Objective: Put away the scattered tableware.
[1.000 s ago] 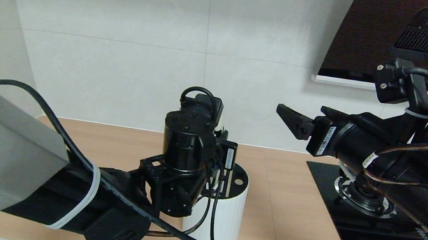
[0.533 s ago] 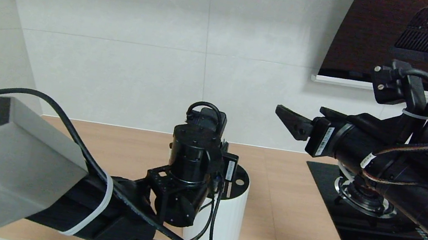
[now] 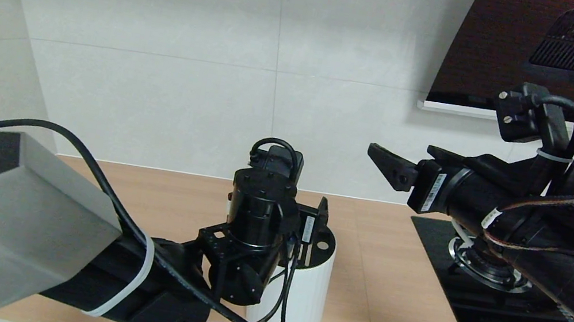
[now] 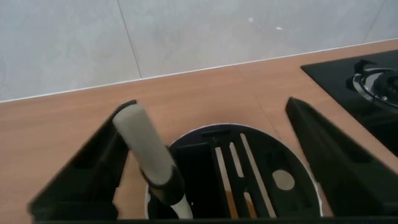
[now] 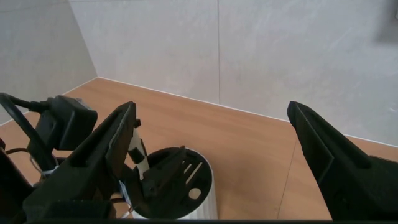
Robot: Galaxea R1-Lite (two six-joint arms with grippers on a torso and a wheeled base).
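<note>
The white utensil holder stands on the wooden counter and has a black slotted insert on top. One pale-handled utensil sits in its open section beside the slots, its long axis leaning and its handle end up toward the wall. The left gripper hangs just above the holder, spread wide and empty. The right gripper is held high, well apart, also wide open and empty.

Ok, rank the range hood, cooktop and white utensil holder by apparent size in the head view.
1. Range hood.
2. Cooktop, though the right arm hides part.
3. Utensil holder, partly behind the left arm.
</note>
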